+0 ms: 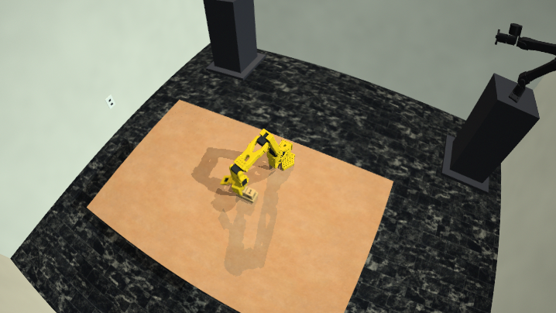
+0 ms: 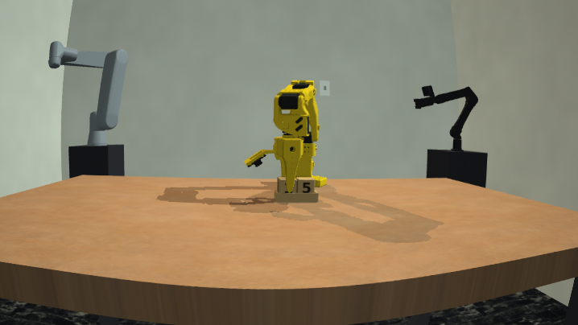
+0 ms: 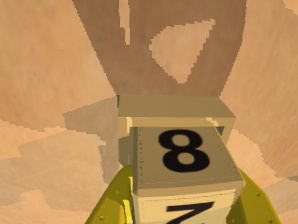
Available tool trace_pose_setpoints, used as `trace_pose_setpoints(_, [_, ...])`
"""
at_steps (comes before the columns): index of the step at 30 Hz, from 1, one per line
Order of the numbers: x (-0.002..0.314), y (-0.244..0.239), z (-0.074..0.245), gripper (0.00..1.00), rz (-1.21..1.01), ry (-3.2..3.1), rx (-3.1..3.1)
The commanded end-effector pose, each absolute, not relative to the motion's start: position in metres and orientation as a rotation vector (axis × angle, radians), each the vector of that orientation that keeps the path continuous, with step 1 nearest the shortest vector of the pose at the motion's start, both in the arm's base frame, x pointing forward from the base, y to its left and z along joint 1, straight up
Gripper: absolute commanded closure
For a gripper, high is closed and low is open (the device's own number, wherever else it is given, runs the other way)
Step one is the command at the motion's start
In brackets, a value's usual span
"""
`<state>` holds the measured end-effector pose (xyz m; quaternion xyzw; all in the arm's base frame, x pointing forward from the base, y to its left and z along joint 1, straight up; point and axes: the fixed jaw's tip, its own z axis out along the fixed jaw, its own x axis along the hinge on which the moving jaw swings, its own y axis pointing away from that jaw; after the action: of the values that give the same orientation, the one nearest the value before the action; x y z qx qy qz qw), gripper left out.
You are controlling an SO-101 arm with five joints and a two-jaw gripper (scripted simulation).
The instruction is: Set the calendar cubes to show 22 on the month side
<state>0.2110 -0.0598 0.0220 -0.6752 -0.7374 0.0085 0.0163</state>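
Note:
The wooden calendar tray (image 2: 296,197) lies flat on the table in front of the arm's base, and it also shows in the overhead view (image 1: 251,194). Two cubes stand in it side by side. The right cube (image 2: 306,187) shows a 5 on its front. The left cube (image 2: 283,186) is partly hidden behind my finger. My gripper (image 2: 290,187) points straight down over the left cube and is shut on it. In the wrist view my yellow fingers flank a cube face showing 2 (image 3: 182,216), with an 8 face (image 3: 182,151) beyond it. The tray's end (image 3: 174,112) lies beyond.
A grey arm on a black pedestal (image 2: 96,159) stands at the back left and a black arm on a pedestal (image 2: 456,163) at the back right, both off the table. The arm's yellow base (image 1: 286,157) stands behind the tray.

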Motion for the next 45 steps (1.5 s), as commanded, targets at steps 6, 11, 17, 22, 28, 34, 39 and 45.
trace_pose_setpoints(6, [0.216,-0.063,0.032,0.9,-0.015,-2.316,-2.15])
trace_pose_setpoints(11, [0.216,-0.063,0.032,0.99,-0.015,-2.316,-2.15])
trace_pose_setpoints(17, [0.216,-0.063,0.032,1.0,-0.015,-2.316,-2.15])
trace_pose_setpoints(22, [0.216,-0.063,0.035,1.0,-0.015,-2.316,-2.15])
trace_pose_setpoints(28, [0.217,-0.063,0.048,1.0,-0.015,-2.318,-2.149])
trace_pose_setpoints(34, [0.217,-0.062,0.06,1.0,-0.015,-2.319,-2.148])
trace_pose_setpoints(39, [0.215,-0.062,0.074,1.0,-0.016,-2.321,-2.147])
trace_pose_setpoints(45, [0.214,-0.061,0.082,1.0,-0.017,-2.323,-2.147])
